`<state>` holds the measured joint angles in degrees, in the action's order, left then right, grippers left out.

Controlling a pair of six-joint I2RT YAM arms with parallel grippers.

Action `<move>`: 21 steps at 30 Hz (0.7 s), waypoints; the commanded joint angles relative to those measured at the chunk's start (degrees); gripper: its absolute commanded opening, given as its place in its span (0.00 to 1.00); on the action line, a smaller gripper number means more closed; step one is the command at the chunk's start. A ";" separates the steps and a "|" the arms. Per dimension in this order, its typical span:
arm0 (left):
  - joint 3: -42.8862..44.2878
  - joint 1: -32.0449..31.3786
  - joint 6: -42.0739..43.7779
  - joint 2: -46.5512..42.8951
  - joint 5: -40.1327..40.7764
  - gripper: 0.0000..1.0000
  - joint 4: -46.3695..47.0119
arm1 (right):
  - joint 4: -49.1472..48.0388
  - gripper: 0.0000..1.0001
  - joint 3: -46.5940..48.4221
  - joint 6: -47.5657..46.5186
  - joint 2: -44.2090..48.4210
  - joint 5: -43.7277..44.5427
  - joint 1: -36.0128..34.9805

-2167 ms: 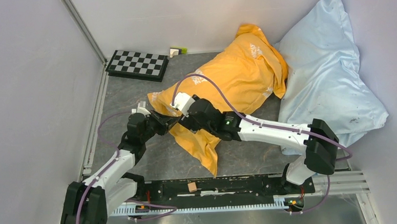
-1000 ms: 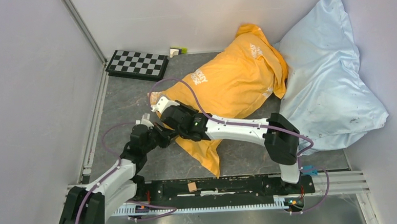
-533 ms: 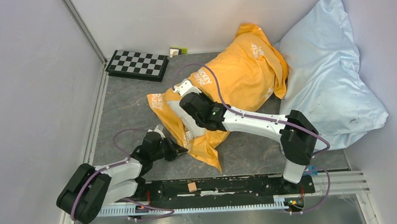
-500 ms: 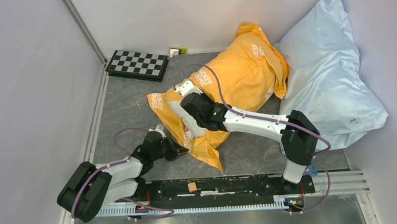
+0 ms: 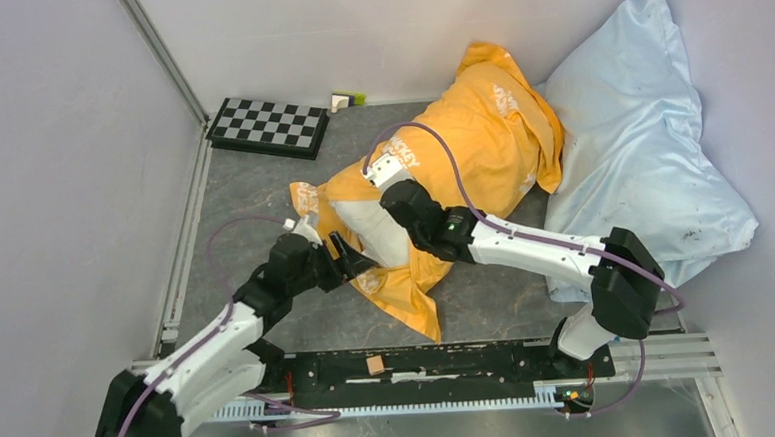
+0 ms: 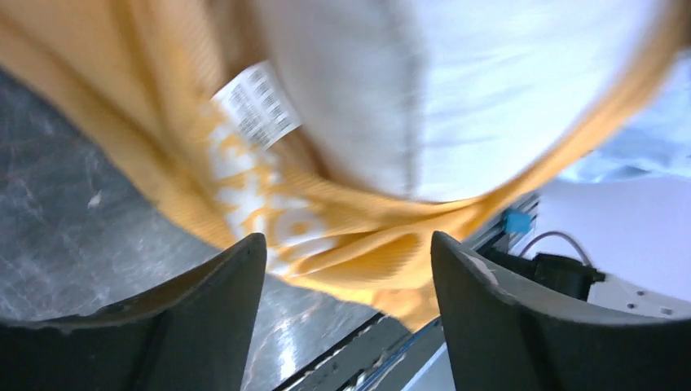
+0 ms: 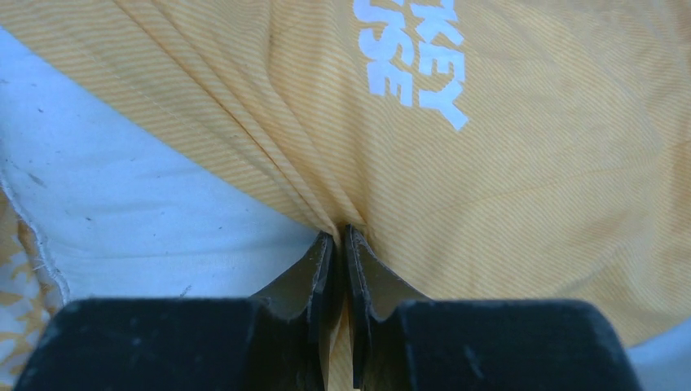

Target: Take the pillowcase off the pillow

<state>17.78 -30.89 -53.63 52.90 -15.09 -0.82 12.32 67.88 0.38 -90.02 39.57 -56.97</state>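
The orange pillowcase (image 5: 480, 144) lies across the middle of the table, bunched up toward the back. The white pillow (image 5: 376, 231) pokes out of its near open end. My right gripper (image 5: 385, 171) sits on top of the case, shut on a pinched ridge of orange fabric (image 7: 338, 236) beside the white lettering; the bare pillow (image 7: 122, 212) shows to its left. My left gripper (image 5: 354, 264) is at the pillow's near end, open (image 6: 346, 281), with nothing between its fingers. The loose orange hem (image 6: 342, 236), a white label and the pillow (image 6: 473, 98) lie just ahead of it.
A large pale blue pillow (image 5: 641, 155) leans in the back right corner, touching the pillowcase. A checkerboard (image 5: 269, 127) and small blocks (image 5: 345, 100) lie at the back left. Grey walls close in both sides. A small wooden block (image 5: 375, 364) rests on the front rail.
My left gripper has let go of the orange hem, opened and moved toward the pillow's end. My right gripper has pulled the fabric farther back, and more white pillow is bare.
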 commanded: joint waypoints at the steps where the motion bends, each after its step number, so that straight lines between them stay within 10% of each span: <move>1: 5.29 -0.13 5.42 -9.84 6.82 0.90 -10.73 | -0.28 0.15 -1.29 0.10 2.74 -0.56 1.24; 11: 7.06 0.19 2.13 -7.12 18.19 1.00 0.55 | -2.60 0.16 -2.83 0.14 4.31 -5.33 1.20; 21: 9.06 6.89 -0.80 14.13 8.88 1.00 28.58 | -3.39 0.18 -3.58 -2.44 5.35 -10.83 1.25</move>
<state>25.34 -27.62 -51.75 61.78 -1.21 9.98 9.80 65.67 -0.54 -87.26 30.94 -56.07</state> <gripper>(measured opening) 0.994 0.175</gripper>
